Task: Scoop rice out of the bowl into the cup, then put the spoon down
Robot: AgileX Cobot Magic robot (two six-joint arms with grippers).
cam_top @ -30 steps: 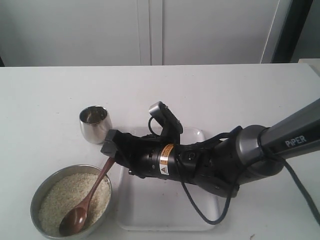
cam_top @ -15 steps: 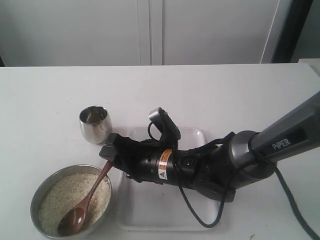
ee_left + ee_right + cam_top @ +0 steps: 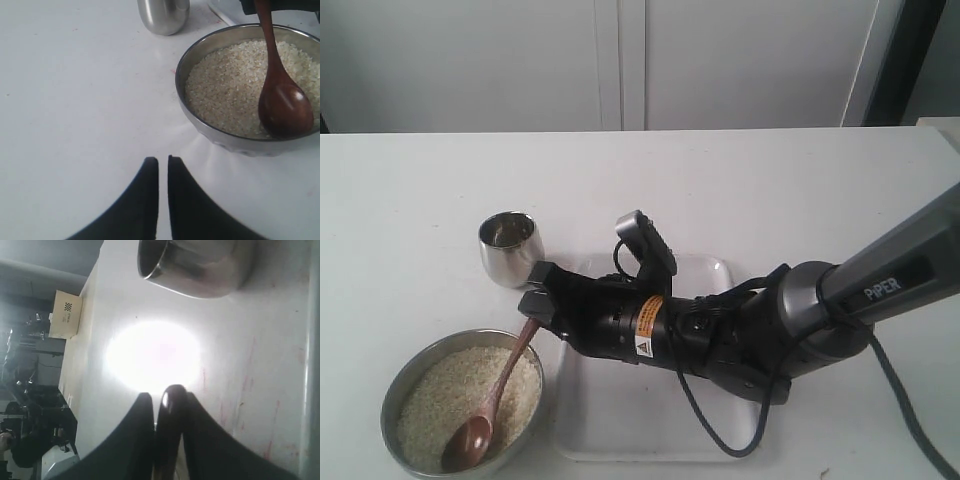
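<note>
Now the bowl (image 3: 387, 408) holds rice (image 3: 435, 395) and the spoon (image 3: 500, 385); right jaws pinch its handle, left jaws slightly open.

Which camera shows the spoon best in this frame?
The exterior view: the whole spoon shows, handle at the right gripper, scoop end on the rice. The left wrist view gives a close scoop end but crops the handle top; the right wrist view shows only the handle between the gripper's fingers.

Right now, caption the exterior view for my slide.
Right gripper grips the spoon handle, its scoop in the bowl of rice, cup nearby.
</note>
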